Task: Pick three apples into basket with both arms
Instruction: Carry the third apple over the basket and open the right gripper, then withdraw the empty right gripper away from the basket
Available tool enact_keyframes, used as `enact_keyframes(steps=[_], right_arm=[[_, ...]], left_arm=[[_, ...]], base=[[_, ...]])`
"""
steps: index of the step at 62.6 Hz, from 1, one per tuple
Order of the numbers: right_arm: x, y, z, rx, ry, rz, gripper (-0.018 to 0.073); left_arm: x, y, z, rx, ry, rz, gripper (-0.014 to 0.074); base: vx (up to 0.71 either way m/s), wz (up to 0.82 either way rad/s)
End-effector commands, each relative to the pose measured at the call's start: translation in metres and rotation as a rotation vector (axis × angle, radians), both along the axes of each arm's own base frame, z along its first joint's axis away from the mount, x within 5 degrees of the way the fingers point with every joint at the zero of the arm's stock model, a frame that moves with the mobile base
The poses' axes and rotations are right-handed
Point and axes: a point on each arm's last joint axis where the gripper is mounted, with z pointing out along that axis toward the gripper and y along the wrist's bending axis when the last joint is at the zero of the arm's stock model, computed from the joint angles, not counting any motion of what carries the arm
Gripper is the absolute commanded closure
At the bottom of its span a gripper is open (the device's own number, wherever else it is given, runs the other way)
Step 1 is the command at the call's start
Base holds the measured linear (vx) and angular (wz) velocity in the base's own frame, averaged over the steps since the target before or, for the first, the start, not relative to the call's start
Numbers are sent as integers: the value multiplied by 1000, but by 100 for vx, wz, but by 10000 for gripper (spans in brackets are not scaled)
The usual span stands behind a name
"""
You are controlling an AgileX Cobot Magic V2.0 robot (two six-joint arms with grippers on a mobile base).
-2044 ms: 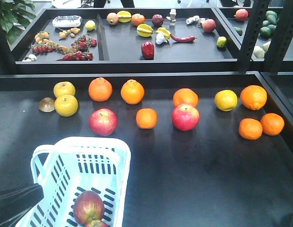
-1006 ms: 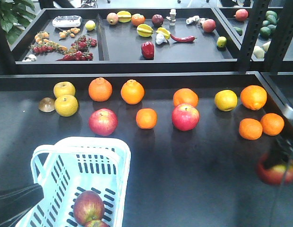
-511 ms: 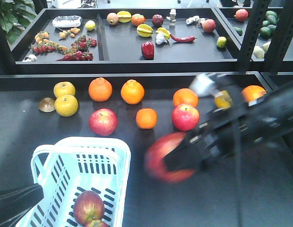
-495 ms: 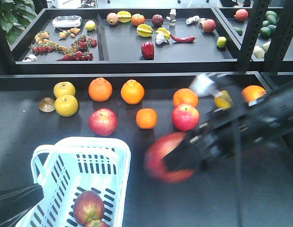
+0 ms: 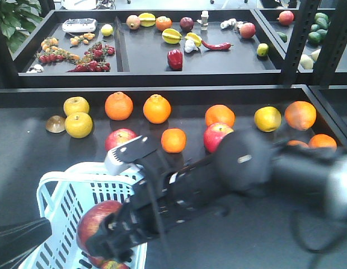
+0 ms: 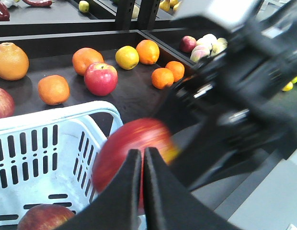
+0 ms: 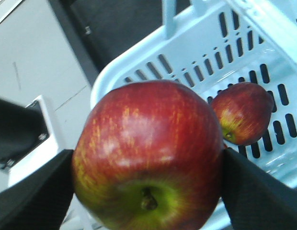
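Third apple (image 7: pixel 147 155) was held above the basket (image 5: pixel 129 169) by the clamped right claw (image 5: pixel 109 238).
If released high, bruising on an apple below (image 7: pixel 244 112) was risked; the left claw (image 6: pixel 140 165) was pinched shut, empty.

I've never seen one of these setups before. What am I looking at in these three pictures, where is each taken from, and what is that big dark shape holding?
This is a two-armed robot working at a black table of fruit. The front view looks down from the robot's body; the other two pictures come from small cameras on each wrist. The big dark shape is the right arm, reaching across to the pale blue basket. Its right gripper is shut on a dark red apple, held above the basket. At least one more apple already lies inside. The left gripper shows its two fingers pressed together, holding nothing. On the table beyond are oranges, yellow fruit and two brighter red apples.
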Motion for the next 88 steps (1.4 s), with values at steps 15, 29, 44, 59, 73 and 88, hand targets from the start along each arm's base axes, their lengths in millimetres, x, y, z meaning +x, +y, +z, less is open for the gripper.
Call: enact_keyframes(steps=[15,29,44,59,73,88], right_arm=[[12,14,0,111,-5,-70,186],[13,15,2,134,6,-96,-90],[13,15,3,145,16,-104,-94],[4,14,10,165,71,-63,95],[-10,3,22,107,59,69,576],[-21,-33,46,-112,-69,32,566]], left_arm=[[3,1,10,-44,-23,29,602],[2,0,10,-43,-21,25,602],[2,0,10,-43,-21,25,602],[2,0,10,-43,-21,25,602],[2,0,10,-43,-21,25,602],[2,0,10,-43,-21,25,602]], base=[[0,0],[0,0],[0,0],[0,0],[0,0],[0,0]])
